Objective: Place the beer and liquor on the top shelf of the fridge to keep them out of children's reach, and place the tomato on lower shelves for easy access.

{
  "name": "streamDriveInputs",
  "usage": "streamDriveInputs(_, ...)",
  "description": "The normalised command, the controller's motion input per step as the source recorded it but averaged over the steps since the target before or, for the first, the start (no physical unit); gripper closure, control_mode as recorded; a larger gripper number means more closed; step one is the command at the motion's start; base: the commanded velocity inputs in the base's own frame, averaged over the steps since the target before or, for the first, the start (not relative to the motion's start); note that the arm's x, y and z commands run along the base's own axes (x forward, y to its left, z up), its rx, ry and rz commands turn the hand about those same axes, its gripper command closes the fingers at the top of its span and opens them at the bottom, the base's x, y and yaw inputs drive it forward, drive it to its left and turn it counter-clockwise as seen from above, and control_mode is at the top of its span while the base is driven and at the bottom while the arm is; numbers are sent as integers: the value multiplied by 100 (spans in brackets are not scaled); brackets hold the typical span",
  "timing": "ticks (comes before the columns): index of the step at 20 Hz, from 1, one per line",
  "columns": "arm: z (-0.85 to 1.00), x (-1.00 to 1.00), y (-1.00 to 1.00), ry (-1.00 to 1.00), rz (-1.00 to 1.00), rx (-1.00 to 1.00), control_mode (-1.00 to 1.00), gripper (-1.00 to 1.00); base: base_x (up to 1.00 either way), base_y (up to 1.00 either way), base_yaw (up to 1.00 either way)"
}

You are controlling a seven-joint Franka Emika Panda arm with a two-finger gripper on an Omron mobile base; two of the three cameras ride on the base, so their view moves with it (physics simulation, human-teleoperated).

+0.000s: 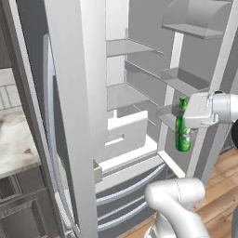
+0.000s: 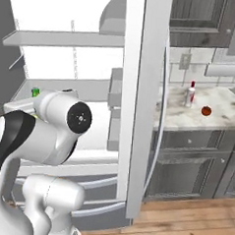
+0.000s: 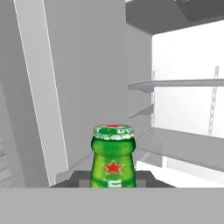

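Note:
The beer [image 1: 182, 135], a slim green bottle, hangs upright in the air with my gripper [image 1: 184, 122] shut on its neck. It is level with the lowest bin of the fridge's [image 1: 139, 135] open right door. The hand view looks past the beer's cap [image 3: 113, 131] into the pale interior. The top shelf [image 1: 126, 46] is well above the bottle, and a lower shelf [image 1: 122, 95] lies right of it. The liquor [image 2: 191, 94], whitish with a red cap, and the tomato [image 2: 206, 111] stand on the marble counter [image 2: 188, 119] right of the fridge.
Both fridge doors stand open: one edge-on at my left [image 1: 69, 121], the other with bins [image 1: 183, 81] at my right. Grey drawer fronts [image 1: 125, 186] run below the shelves. Dark cabinets [image 2: 195, 168] sit under the counter, and wooden floor [image 1: 221, 186] lies below the arm.

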Motion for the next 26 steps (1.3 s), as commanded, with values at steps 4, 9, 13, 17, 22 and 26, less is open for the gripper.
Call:
streamDriveInputs(4,0,0,0,0,0,0,100,100,44,32,-22)
streamDriveInputs(9,0,0,0,0,0,0,100,100,36,46,-23)
streamDriveInputs(13,0,0,0,0,0,0,100,100,33,46,-23)
streamDriveInputs(17,0,0,0,0,0,0,100,100,26,49,-22)
streamDriveInputs(22,7,16,46,-1,-20,-8,-100,100,0,0,0)
streamDriveInputs(26,33,6,24,-4,-16,-4,-100,100,0,0,0)
